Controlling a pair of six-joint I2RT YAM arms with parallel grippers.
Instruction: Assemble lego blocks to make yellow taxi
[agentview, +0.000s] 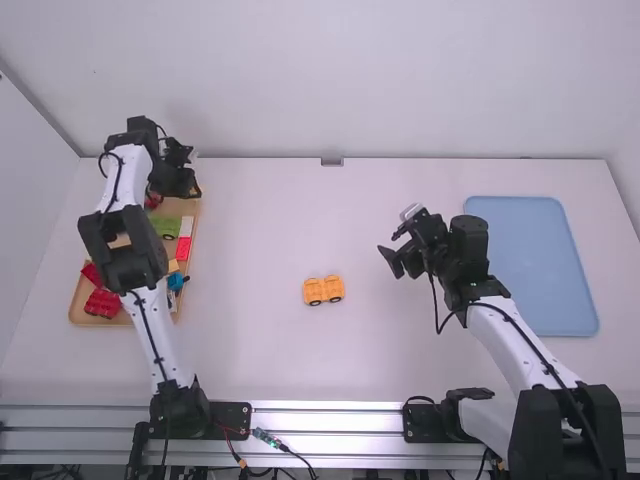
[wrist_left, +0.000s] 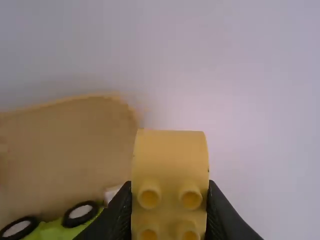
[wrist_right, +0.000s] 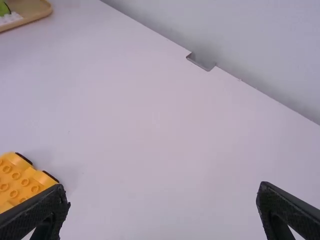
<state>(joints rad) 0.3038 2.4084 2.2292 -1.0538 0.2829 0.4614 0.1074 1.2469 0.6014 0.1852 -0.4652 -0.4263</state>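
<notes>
While clamping yellow block (wrist_left: 170, 157) by sides in left tool (wrist_left: 170, 186), ten o'clock of wheeled base (agentview: 323, 290), probably to ease stacking; holding right tool (wrist_right: 164, 192) apart, two o'clock.

There is one wooden tray (agentview: 79, 303) and one blue tray (agentview: 530, 265). Two loose yellow blocks (wrist_left: 170, 155), one yellow wheeled base (agentview: 323, 290) and one green wheeled base (agentview: 164, 226) show.

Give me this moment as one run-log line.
left gripper: holding yellow block, by far end of tray | right gripper: open, empty, over table | yellow wheeled base: on table, block not attached
</notes>
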